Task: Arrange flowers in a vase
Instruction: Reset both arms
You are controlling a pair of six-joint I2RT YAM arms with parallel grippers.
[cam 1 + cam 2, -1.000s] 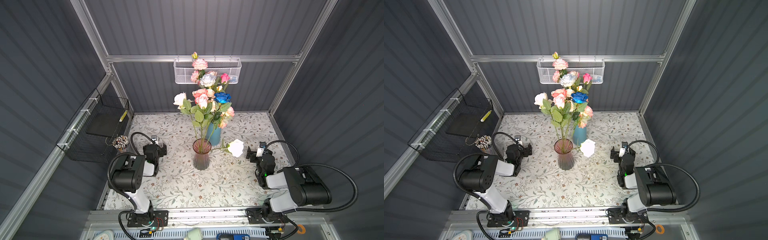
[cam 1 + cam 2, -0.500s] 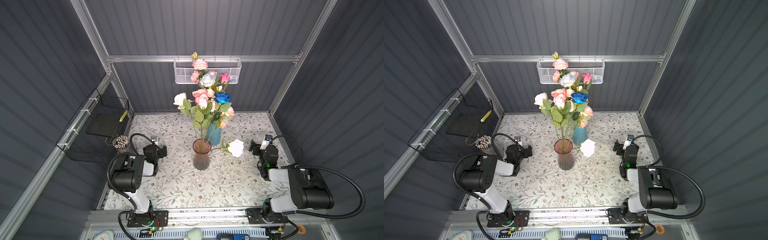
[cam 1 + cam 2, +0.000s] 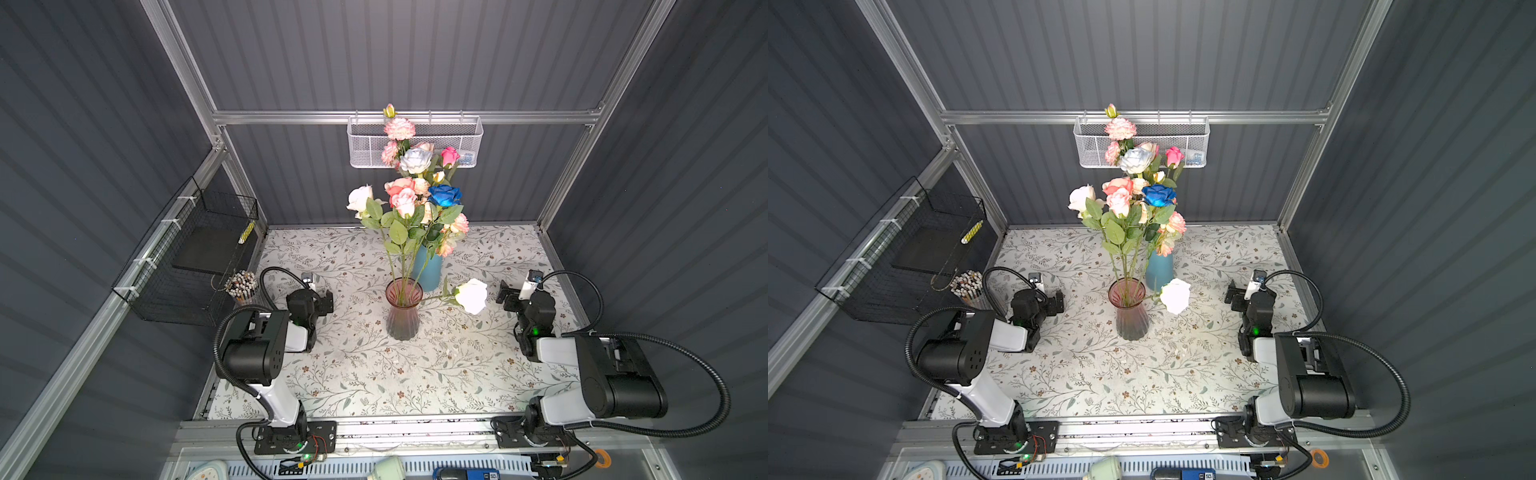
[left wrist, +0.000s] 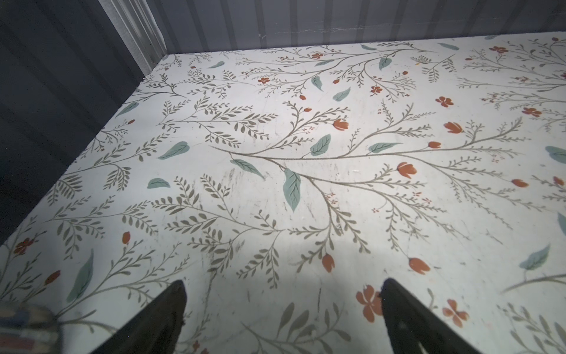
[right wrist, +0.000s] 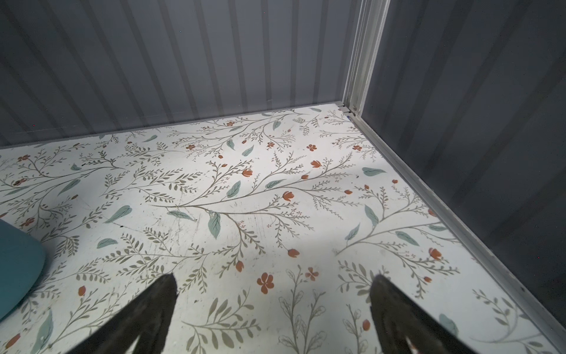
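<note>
A pink glass vase [image 3: 402, 309] [image 3: 1128, 309] stands mid-table with several green stems in it. One white rose [image 3: 471, 296] [image 3: 1175, 296] droops out over its rim toward the right arm. The flowers [image 3: 415, 199] [image 3: 1133, 199], pink, peach, white and one blue, rise above it and above a blue vase [image 3: 428, 270] [image 3: 1159, 268] [image 5: 15, 260] just behind. My left gripper [image 3: 326, 301] [image 3: 1059, 302] [image 4: 283, 285] rests low at the left, open and empty. My right gripper [image 3: 508, 297] [image 3: 1234, 297] [image 5: 274, 280] rests low at the right, open and empty, a short way from the white rose.
A black wire basket [image 3: 195, 257] hangs on the left wall, with a cup of pens [image 3: 242, 284] beside the left arm. A white mesh basket [image 3: 415, 141] hangs on the back wall behind the blooms. Walls close the table on three sides.
The right arm has drawn back a little toward the right wall and turned its wrist away from the vase. The left arm has hardly moved. Both grippers stay open.
</note>
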